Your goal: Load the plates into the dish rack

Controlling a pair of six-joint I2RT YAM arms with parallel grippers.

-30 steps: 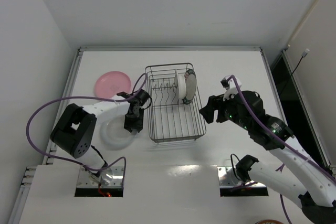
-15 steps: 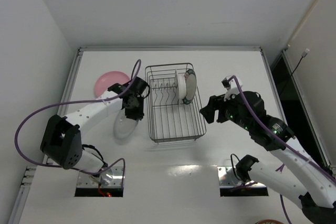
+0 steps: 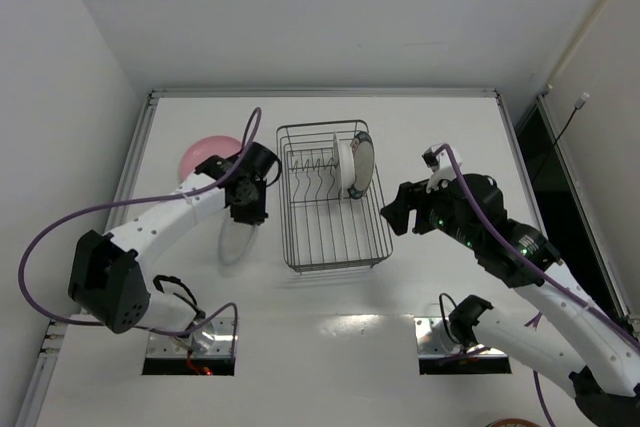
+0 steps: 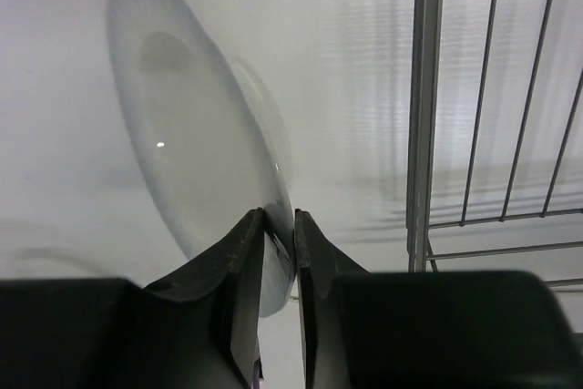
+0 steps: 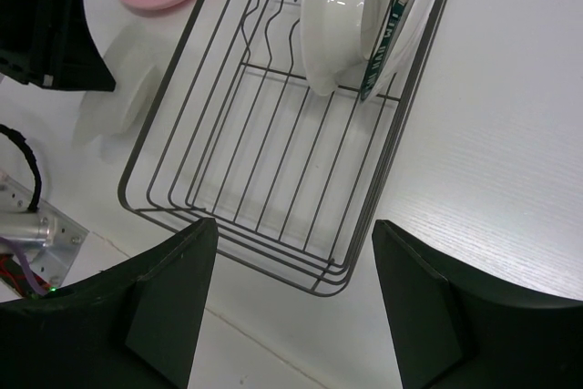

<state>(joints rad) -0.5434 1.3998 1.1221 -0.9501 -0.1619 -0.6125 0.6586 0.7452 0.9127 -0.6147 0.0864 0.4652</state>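
My left gripper [image 3: 248, 209] is shut on the rim of a translucent white plate [image 3: 236, 235], which hangs tilted on edge just left of the wire dish rack [image 3: 288, 237]. In the left wrist view the fingertips [image 4: 279, 239] pinch the plate [image 4: 196, 161] beside the rack's wall [image 4: 425, 116]. A white plate [image 3: 345, 162] and the blue-rimmed plate [image 3: 364, 165] stand upright in the rack's far right slots. The pink plate [image 3: 205, 156] lies flat at the far left. My right gripper [image 3: 393, 215] is open and empty, right of the rack. The right wrist view shows the rack [image 5: 219, 189] and standing plates [image 5: 342, 15].
The table's raised left edge [image 3: 138, 147] runs close to the pink plate. My left arm's purple cable [image 3: 120, 202] loops over the table's left part. The rack's upright prongs [image 3: 312, 165] stand left of the loaded plates.
My left gripper has lifted the translucent plate from flat on the table to tilted on edge and carried it farther back, staying close beside the rack. The right arm has not moved.
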